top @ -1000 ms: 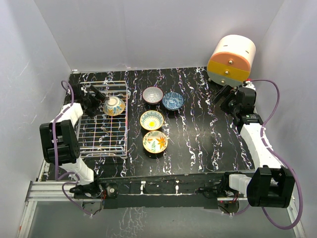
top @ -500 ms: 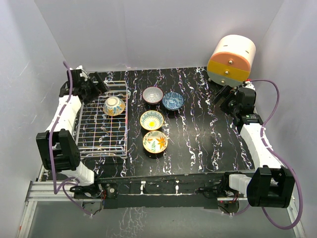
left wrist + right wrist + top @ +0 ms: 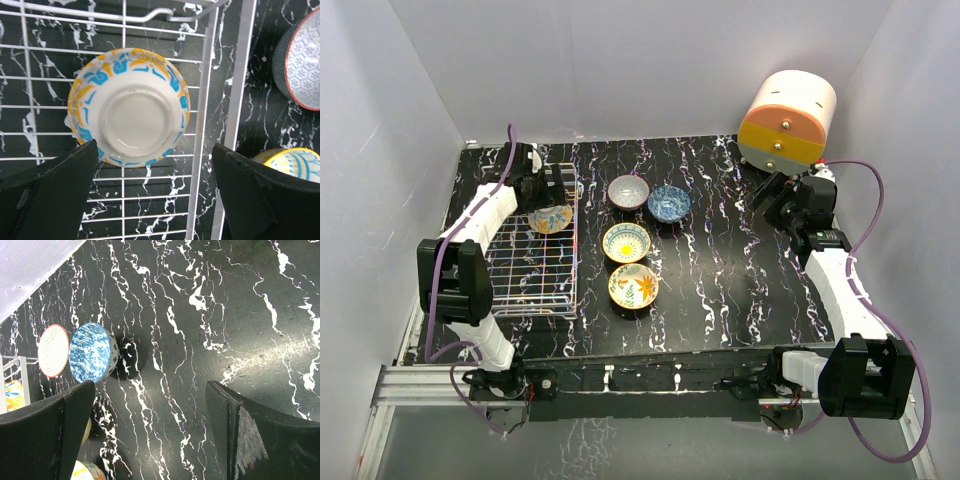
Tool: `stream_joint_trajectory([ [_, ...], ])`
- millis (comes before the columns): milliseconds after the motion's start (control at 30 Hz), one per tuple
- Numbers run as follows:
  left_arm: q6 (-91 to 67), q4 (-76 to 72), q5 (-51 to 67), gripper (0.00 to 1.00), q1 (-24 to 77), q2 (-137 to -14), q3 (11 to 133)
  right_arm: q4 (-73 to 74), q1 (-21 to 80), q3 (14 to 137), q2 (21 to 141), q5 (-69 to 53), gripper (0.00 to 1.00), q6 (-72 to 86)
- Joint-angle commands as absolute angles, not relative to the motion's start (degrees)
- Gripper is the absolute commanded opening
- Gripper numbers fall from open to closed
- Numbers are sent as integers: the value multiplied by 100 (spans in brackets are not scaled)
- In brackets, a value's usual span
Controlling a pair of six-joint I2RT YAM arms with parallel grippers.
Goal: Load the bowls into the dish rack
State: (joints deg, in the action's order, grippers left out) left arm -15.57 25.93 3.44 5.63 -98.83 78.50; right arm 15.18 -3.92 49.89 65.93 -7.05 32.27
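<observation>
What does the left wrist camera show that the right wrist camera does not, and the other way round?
Only the left wrist: the pale underside of the upside-down bowl, which lies in the rack, seen from right above. Only the right wrist: the blue bowl and a wide bare stretch of the table. Both: the grey bowl with its red rim, some wires of the rack (only a corner at the left edge of the right wrist view), and the black marbled table.

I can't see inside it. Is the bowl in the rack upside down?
Upside down: the blue-and-yellow painted ceramic bowl shows its plain round foot, inside the white wire rack.
</observation>
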Motion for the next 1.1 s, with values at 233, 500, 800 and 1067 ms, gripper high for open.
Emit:
stream_joint_trajectory([
  [233, -1232, 2374, -930, 92, 829, -9741, 7870, 1280, -435, 5013, 6615, -669, 96, 3094],
  [500, -1143, 2201, -934, 88, 874, -10053, 8046, 1231, -436, 4958, 6633, -686, 96, 3111],
  [800, -1145, 2093, -769, 82, 894, -10302, 8107, 1230, -433, 4931, 6615, -660, 96, 3102],
  [1067, -1081, 2343, -1043, 67, 957, -10284, 8082, 1213, -438, 4913, 6636, -681, 96, 3120],
])
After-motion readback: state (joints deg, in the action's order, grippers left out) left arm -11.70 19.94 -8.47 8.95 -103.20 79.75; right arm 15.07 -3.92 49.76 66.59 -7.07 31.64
